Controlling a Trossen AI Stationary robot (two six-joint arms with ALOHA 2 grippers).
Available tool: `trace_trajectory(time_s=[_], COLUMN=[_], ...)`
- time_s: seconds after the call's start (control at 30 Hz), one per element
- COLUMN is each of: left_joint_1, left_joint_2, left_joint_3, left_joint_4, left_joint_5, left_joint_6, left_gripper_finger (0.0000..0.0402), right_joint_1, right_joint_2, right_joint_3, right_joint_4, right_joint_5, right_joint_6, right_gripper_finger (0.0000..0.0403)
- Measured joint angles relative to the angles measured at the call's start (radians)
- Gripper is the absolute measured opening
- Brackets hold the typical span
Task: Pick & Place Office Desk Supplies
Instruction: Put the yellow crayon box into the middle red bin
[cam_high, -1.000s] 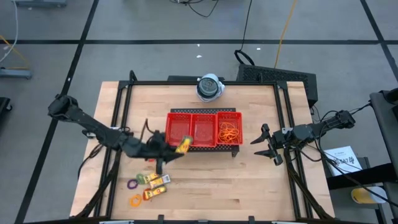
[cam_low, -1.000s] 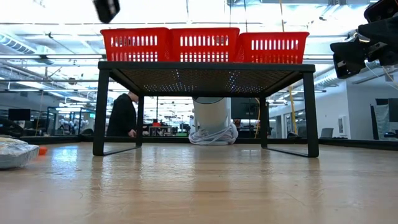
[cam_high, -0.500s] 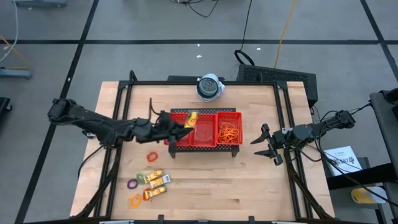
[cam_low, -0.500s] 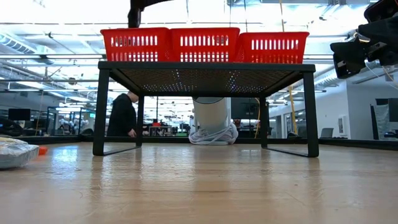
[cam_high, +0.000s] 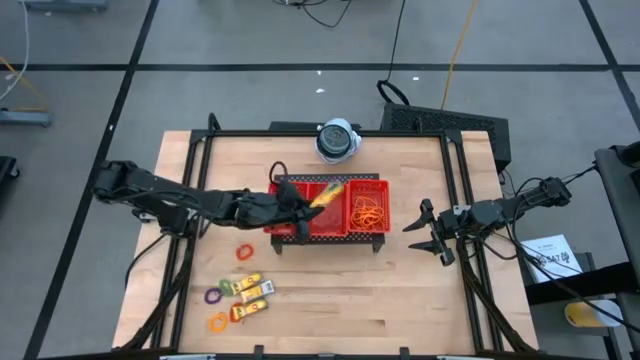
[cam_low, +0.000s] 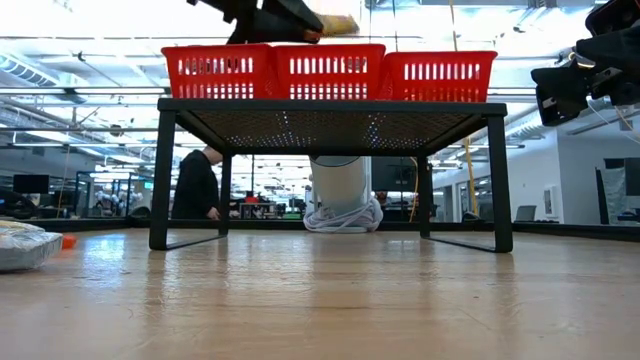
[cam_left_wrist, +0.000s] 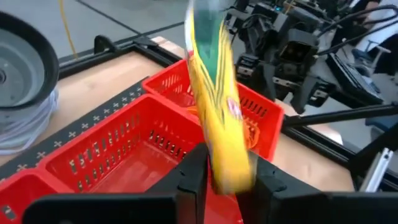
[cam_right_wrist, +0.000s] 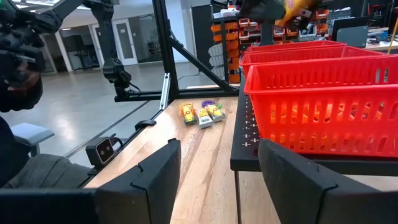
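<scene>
- Fingers of the left gripper (cam_left_wrist: 227, 180) clamp the yellow packet (cam_left_wrist: 214, 99) by its lower end, above the red tray's (cam_high: 300, 233) middle compartment.
- Packet looks light, flexible, probably slippery; grip flat faces.
- Right gripper (cam_high: 428, 232) waits open beside the tray.

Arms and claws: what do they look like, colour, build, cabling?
Both arms are dark, slim and jointed, with black cables looped along them. Left claw has two flat black fingers on a matte black body. Right claw has matching wide black fingers. No markings visible.

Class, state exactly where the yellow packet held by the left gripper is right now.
In the high view, the yellow packet is held by the left gripper over the red tray's middle compartment.
</scene>
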Motion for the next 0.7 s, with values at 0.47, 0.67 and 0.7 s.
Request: trace_trajectory(time_s=[0.47, 0.67, 0.7], left_joint_1=[0.004, 0.004, 0.004], left_joint_2=[0.009, -0.001, -0.003], left_joint_3=[0.000, 0.000, 0.000], left_joint_4=[0.000, -0.001, 0.004], left_joint_5=[0.000, 0.000, -0.002], left_joint_6=[0.016, 0.072, 0.067], left_gripper_finger=[0.0052, 0.0065, 0.0070], right_joint_1=[0.000, 0.000, 0.000], right_joint_2=[0.000, 0.000, 0.000], right_joint_3=[0.000, 0.000, 0.000], right_joint_4=[0.000, 0.000, 0.000], right_joint_5=[0.000, 0.000, 0.000], right_joint_6=[0.000, 0.000, 0.000], right_gripper_finger=[0.0206, 0.0206, 0.0206])
